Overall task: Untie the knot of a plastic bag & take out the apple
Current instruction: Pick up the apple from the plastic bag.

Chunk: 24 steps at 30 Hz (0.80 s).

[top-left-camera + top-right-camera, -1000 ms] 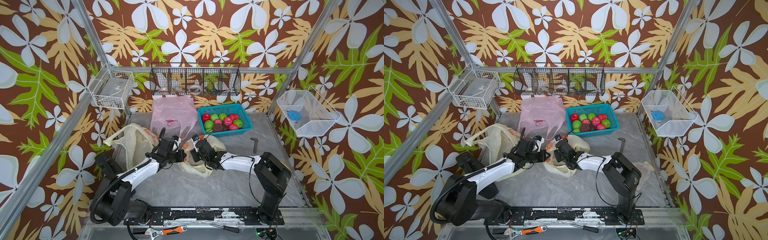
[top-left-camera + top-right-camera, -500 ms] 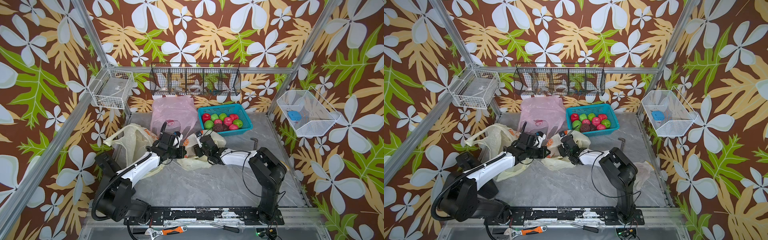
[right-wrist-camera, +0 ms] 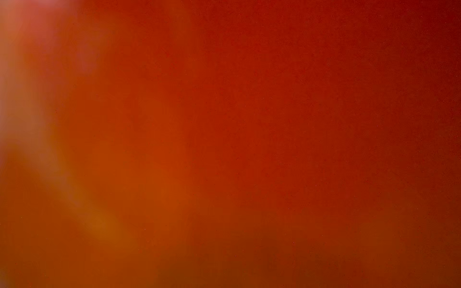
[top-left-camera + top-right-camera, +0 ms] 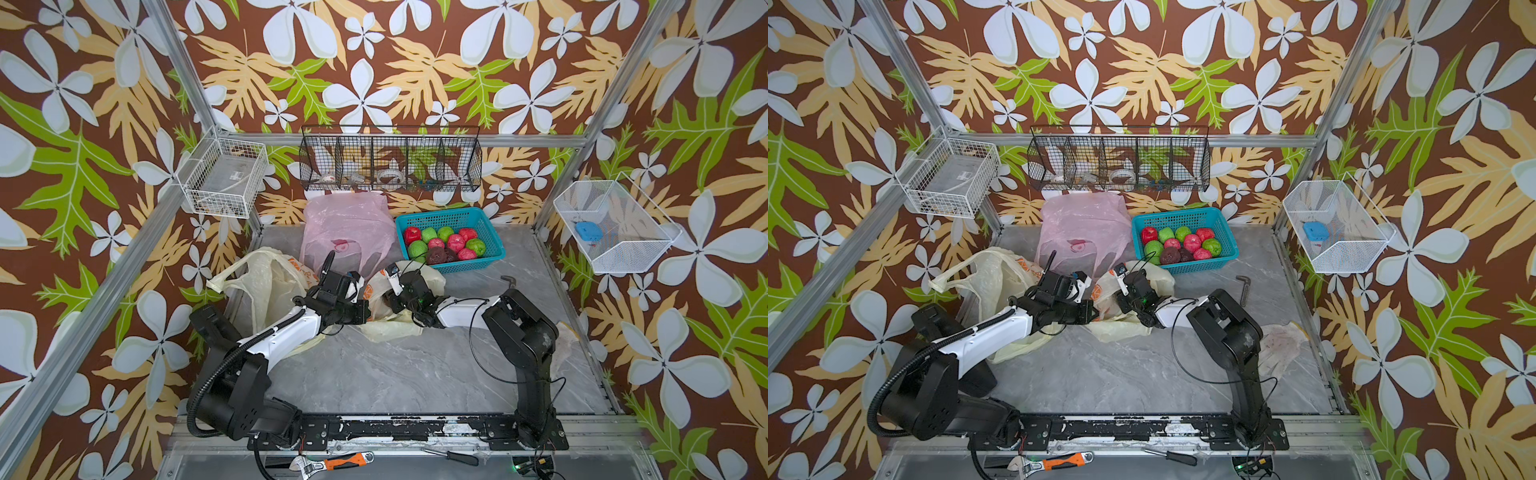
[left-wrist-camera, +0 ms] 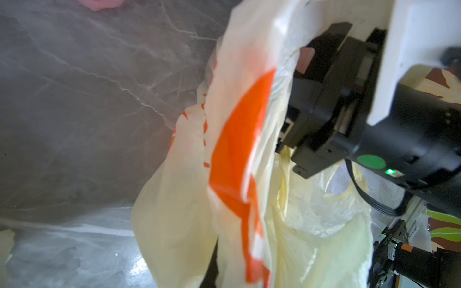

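Where cream bag [image 4: 388, 330] bunches, right fingers hidden, wrist view orange blur

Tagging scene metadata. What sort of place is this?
Probably a lab data-collection cell, not a home: an aluminium frame lined with floral wallpaper, robot arms mounted on a base rail, and a wrench left at the front edge.

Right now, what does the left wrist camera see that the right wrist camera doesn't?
Only the left wrist view: the cream bag with its orange print, the black right arm beside it, the grey table behind. Only the right wrist view: an orange-red blur filling everything, too close to say what it is. Both share: just orange colour.
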{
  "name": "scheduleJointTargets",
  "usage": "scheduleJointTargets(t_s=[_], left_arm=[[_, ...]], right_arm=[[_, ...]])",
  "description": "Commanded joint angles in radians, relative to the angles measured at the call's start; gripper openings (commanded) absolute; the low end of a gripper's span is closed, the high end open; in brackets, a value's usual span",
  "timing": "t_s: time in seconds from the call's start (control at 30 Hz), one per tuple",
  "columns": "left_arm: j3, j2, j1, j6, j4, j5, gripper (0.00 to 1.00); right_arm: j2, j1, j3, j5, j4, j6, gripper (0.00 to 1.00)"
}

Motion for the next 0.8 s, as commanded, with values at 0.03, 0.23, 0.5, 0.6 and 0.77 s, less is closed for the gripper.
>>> scheduleJointTargets(t_s=[0.03,0.23,0.5,0.6,0.77], left_arm=[[-0.009,-0.007,0.001,-0.045,0.056,-0.039,0.00],[-0.008,-0.008,0.002,-0.074,0.082,-0.078,0.00],[-0.047,0.049,0.002,-0.082,0.138,-0.092,0.00],[-0.060,0.058,0.002,-0.101,0.166,-0.074,0.00],[-0.073,0.052,0.002,-0.105,0.173,-0.075,0.00]], right_arm=[[-0.054,0.016,-0.062,0.007,-0.106,-0.002,0.39],[-0.151,0.058,-0.153,0.034,-0.122,0.014,0.39],[-0.330,0.130,-0.232,0.061,-0.055,0.034,0.38],[-0.354,0.131,-0.208,0.080,-0.066,0.052,0.38],[-0.350,0.131,-0.178,0.105,-0.087,0.040,0.38]])
